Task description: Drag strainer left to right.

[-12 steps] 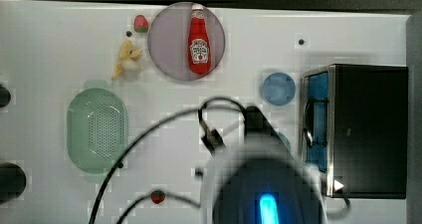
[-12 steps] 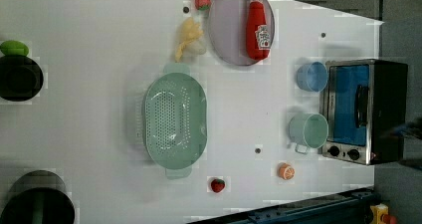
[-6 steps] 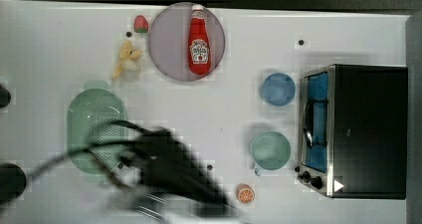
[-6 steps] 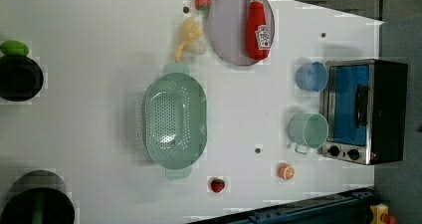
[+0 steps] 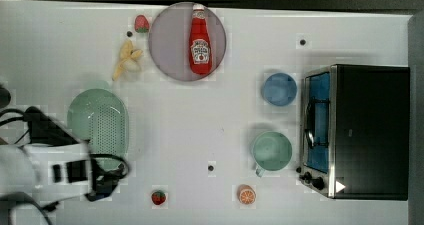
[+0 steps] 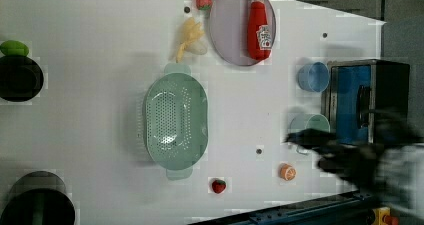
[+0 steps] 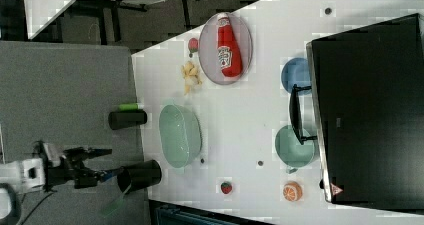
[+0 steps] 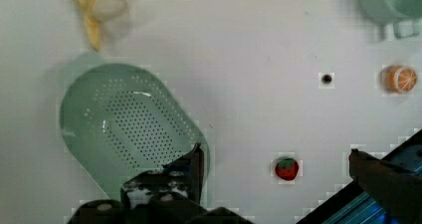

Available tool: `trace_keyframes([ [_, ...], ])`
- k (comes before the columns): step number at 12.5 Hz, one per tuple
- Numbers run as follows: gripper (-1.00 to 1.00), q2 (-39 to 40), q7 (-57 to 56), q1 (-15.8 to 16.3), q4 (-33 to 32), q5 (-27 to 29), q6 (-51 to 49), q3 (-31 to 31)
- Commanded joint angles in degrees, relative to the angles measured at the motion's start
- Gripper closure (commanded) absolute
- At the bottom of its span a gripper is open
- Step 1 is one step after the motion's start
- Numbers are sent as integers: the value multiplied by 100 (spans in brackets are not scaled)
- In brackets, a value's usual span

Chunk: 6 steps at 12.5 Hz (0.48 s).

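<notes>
Strainer (image 5: pixel 97 125) lies flat and untouched on the table (image 5: pixel 210 120), well apart from the toaster oven (image 5: pixel 360 130), with the mug (image 5: pixel 271 151) between them. Gripper (image 8: pixel 273 167) is still travelling high above the table with its 2 fingers wide apart, not yet in place to hook the strainer for dragging.

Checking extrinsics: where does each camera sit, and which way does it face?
Top view: overhead, straight down on the table; arm at the top view's lower left.
Left view: high, looking down, strainer central; blurred arm at the left view's right.
Right view: high, oblique, takes in table and floor; arm beyond the table's edge.
Wrist view: looks down on the strainer; open gripper shows.
All four share the strainer.
</notes>
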<state>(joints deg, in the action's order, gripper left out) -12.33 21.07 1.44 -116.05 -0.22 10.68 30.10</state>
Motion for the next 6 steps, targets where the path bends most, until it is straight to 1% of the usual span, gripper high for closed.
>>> trace_keyframes([
  [1, -100, 431, 2037, -33, -328, -6, 733, 265],
  [4, -100, 1232, 3827, -30, -742, -22, 1982, 588],
  [6, -100, 1758, 4667, -26, -1041, -46, 2883, 634],
])
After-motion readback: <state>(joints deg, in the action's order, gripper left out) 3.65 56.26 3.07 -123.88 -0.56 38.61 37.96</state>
